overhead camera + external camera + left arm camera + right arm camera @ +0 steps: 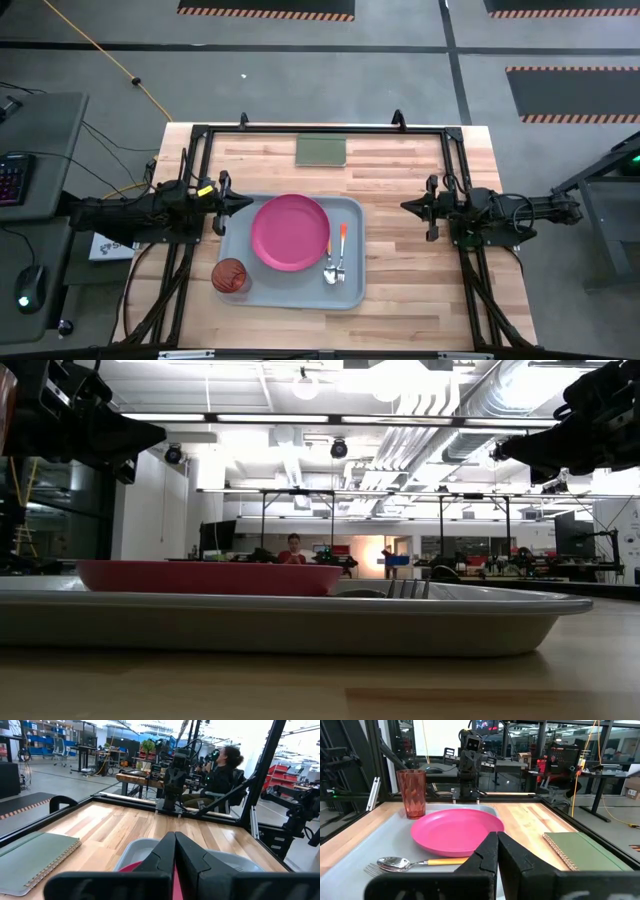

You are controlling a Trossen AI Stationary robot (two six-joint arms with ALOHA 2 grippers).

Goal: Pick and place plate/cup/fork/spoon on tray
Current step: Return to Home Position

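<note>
Your tray (352,290) sits on the wooden table (400,175) between the two arms, nearer the left one; the plate (290,232) lies flat in its middle, the cup (231,276) stands upright in the corner on the left arm's side, nearest the table's front edge, and the spoon (332,262) and fork (341,254) lie side by side just beside the plate on the right arm's side, handles pointing toward the far edge; your left gripper (244,201) hangs at the tray's far left corner, fingers (162,852) pressed together and holding nothing; your right gripper (406,207) waits well apart from the tray over bare wood, its fingers (487,851) likewise clenched on nothing; a green notebook (321,150) lies near the table's far edge, clear of the tray; a person (222,772) sits beyond the table.
</note>
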